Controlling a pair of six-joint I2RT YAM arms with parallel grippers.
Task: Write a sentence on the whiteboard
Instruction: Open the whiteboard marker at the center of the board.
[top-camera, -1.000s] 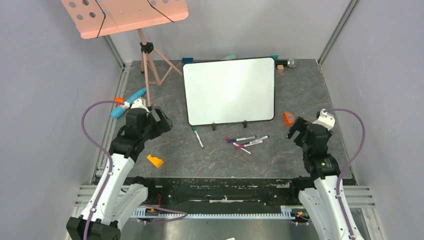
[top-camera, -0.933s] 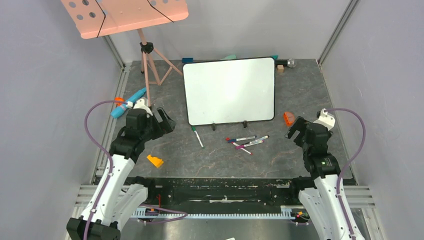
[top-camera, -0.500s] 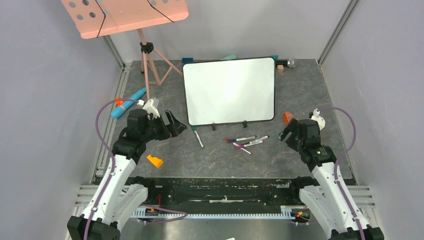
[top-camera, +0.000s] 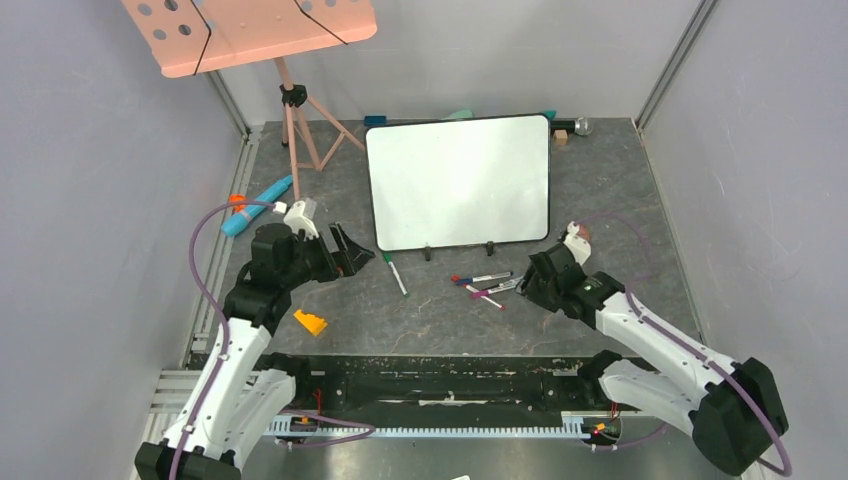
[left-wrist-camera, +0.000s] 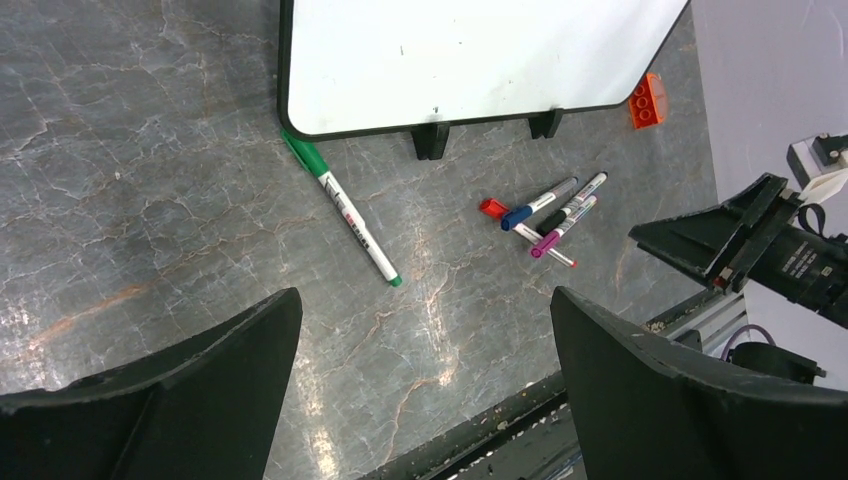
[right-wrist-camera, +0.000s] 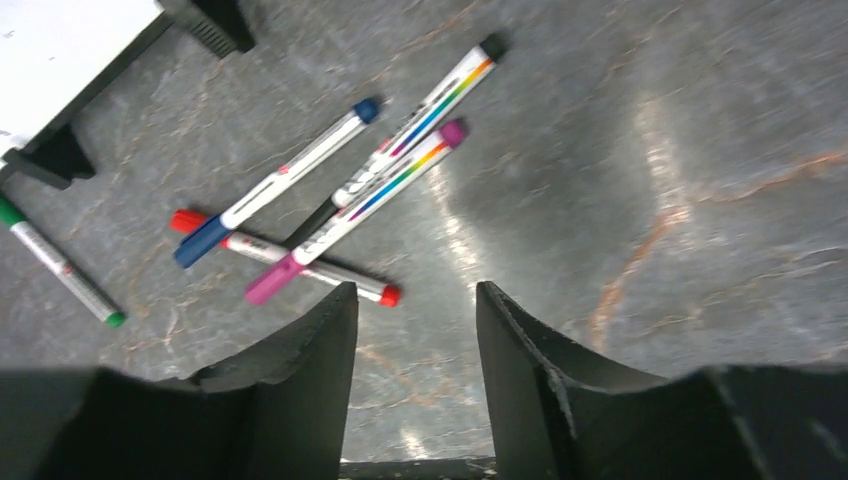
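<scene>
Nothing legible anywhere. The whiteboard (top-camera: 458, 180) shows only a few tiny dark specks. The markers (right-wrist-camera: 358, 208) just in front of the whiteboard, and the green marker (left-wrist-camera: 350, 222) beside them, carry printed barrel labels, too small and blurred to read

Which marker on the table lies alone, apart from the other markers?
The green-capped marker, lying by itself near the whiteboard's corner. The other four markers, capped blue, red, magenta and black, lie crossed in one cluster.
</scene>
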